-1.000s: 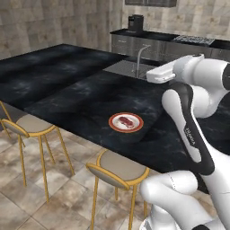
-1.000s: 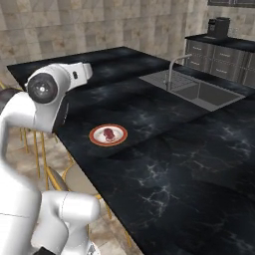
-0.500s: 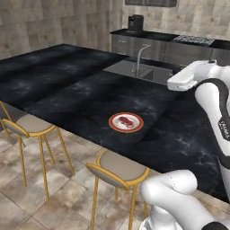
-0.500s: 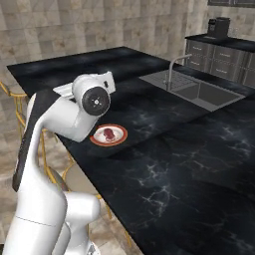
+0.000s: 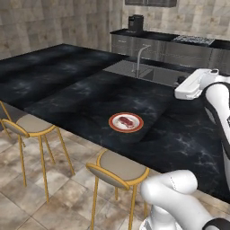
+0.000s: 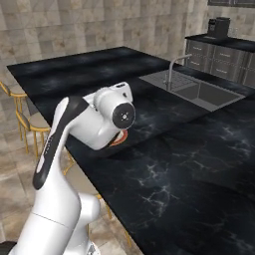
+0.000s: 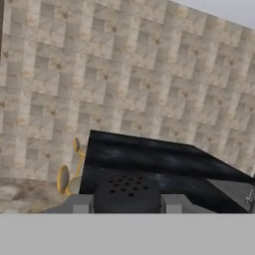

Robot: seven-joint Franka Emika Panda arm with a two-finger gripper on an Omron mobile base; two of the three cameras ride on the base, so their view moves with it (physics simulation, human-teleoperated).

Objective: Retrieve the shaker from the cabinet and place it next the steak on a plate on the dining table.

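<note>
While your gripper [image 7: 127, 201] clasped the shaker [image 7: 127, 191] high above the table [image 5: 67, 85], the plate [image 5: 126, 122] with steak [image 5: 126, 121] sat near the stool-side edge, bare marble all around; the right base view hid most of the plate behind the arm.

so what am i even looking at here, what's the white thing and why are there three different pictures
It is a rendered kitchen with a white robot arm with dark joints standing at a large black marble dining table.

Two pictures come from cameras on the robot's base, one behind the arm to its left and one to its right, so they show the same scene from two sides. The third comes from a camera on the hand, looking along it.

On the table sits a round white plate with an orange-red rim carrying a small reddish-brown steak. Tan-seated stools with yellow legs stand beside it.

In the hand view, the two small dark fingers are shut on a small black shaker with a holed cap.
</note>
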